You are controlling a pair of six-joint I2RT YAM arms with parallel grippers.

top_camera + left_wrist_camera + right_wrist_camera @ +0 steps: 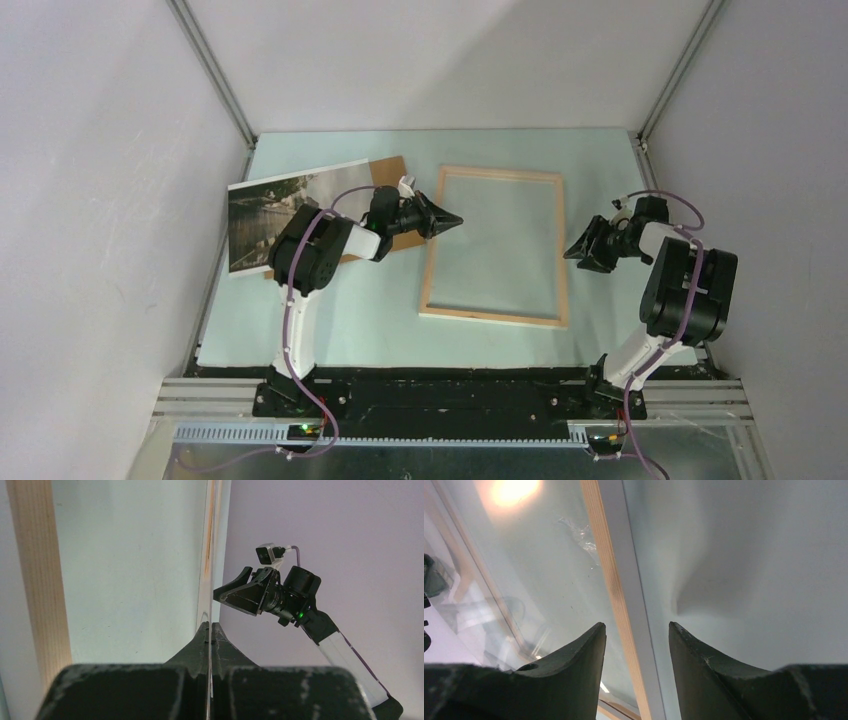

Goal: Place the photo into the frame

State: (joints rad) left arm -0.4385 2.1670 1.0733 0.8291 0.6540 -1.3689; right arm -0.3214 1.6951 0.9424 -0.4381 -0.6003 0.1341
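The frame [490, 317] is lying on the desk [330, 320], long side running 12 to 6. The photo [262, 215] is resting at its 10 o'clock on a brown board [385, 170]. Left gripper [455, 219] is hovering pinched together, right gripper [575, 250] spread apart, the left holding the edge of the frame's clear pane, the right empty.

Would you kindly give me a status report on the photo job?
Left gripper shut at frame, left rail. Right gripper open at right rail. Photo on brown board, outside frame. Left arm overhangs photo.
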